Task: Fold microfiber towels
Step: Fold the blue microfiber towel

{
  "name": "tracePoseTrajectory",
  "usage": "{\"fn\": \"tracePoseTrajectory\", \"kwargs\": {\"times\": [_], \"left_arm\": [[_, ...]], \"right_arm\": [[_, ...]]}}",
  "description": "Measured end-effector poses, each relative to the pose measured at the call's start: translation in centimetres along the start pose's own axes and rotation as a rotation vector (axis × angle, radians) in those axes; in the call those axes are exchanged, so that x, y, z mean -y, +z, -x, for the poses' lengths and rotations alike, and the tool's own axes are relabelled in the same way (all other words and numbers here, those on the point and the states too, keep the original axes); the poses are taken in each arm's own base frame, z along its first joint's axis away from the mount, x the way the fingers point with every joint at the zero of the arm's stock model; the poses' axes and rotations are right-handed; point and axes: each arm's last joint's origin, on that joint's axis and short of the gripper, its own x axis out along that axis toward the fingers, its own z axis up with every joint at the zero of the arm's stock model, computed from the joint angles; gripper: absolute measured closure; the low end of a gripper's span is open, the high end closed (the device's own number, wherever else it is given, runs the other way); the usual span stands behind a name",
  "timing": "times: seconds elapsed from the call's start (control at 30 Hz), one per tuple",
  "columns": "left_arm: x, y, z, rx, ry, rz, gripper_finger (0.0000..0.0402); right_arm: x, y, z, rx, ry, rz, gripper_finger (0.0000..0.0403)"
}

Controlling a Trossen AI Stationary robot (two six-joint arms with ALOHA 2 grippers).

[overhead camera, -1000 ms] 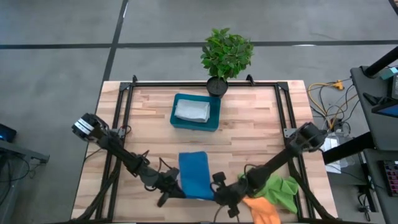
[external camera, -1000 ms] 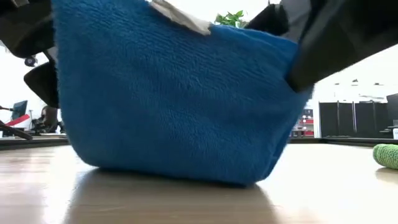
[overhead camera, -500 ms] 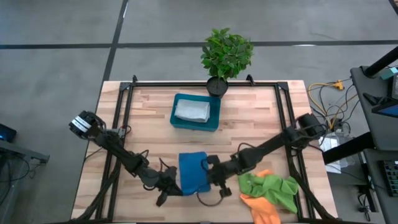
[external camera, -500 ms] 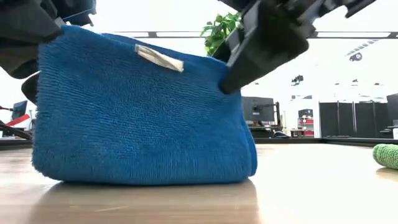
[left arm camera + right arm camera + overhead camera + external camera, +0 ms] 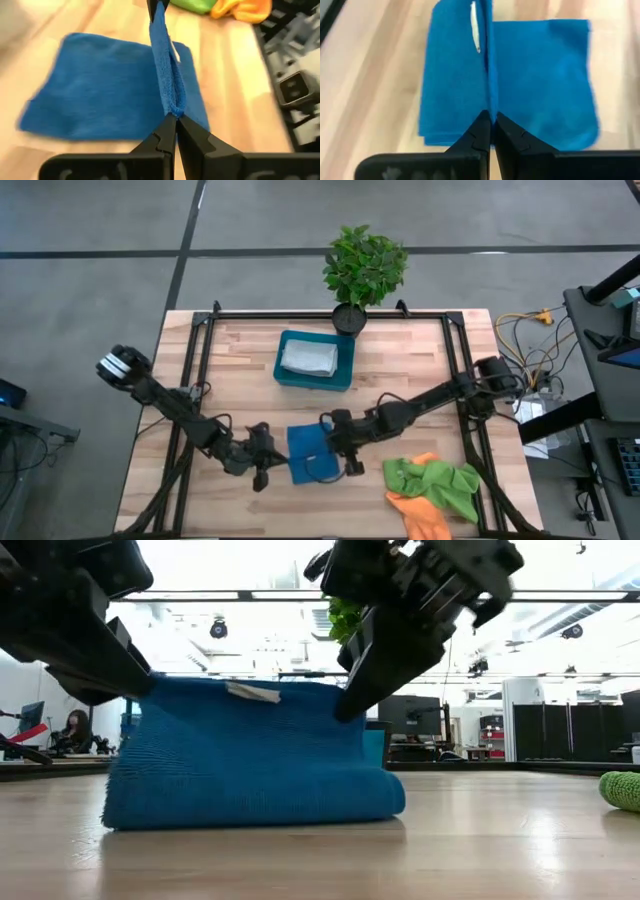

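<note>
A bright blue microfiber towel (image 5: 311,455) lies at the table's near middle. Its lower part rests flat on the wood and one edge (image 5: 245,688) stands raised. My left gripper (image 5: 283,459) is shut on that edge's left end and my right gripper (image 5: 336,448) on its right end. A lime green towel (image 5: 440,482) and an orange towel (image 5: 420,518) lie crumpled at the near right. A grey-white towel (image 5: 308,358) lies in the blue tray (image 5: 345,372). My left gripper pinches the left end of the towel's raised edge (image 5: 173,107) between its two fingers, coming from the table's left and slanting down. The edge runs from it to the other gripper, lifted off the table. My right gripper pinches the right end of the same raised edge (image 5: 489,107) between its two fingers, slanting down from the table's right. The edge, with a white tag (image 5: 475,27) on it, stands upright above the flat part of the towel.
A potted plant (image 5: 364,268) stands at the far edge behind the tray. A black frame rail (image 5: 330,314) runs along the table's far side and down both sides. Bare wood lies between the tray and the blue towel.
Both grippers have stayed shut and carried the towel's held edge from the near side toward the far edge; the right one has also gone toward the left. The blue towel has shortened from the near side, its far part staying flat in place.
</note>
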Motion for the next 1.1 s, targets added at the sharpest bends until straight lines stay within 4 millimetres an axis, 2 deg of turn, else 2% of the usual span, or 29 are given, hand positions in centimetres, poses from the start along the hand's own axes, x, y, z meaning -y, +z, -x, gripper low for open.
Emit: {"fn": "tracePoseTrajectory", "kwargs": {"times": [0.37,0.67,1.1], "left_arm": [[-1.6,0.0,-0.2,0.032,0.194,-0.065,0.0401],[-2.8,0.1,-0.5,0.002,0.276,-0.09,0.0401],[-3.2,0.4,-0.7,0.0,0.29,-0.132,0.0401]], "right_arm": [[2.9,0.0,0.2,-0.015,-0.052,-0.041,0.0394],[3.6,-0.3,-0.3,-0.018,-0.067,-0.048,0.0394],[4.2,-1.3,-2.1,-0.066,-0.098,-0.102,0.0394]]}}
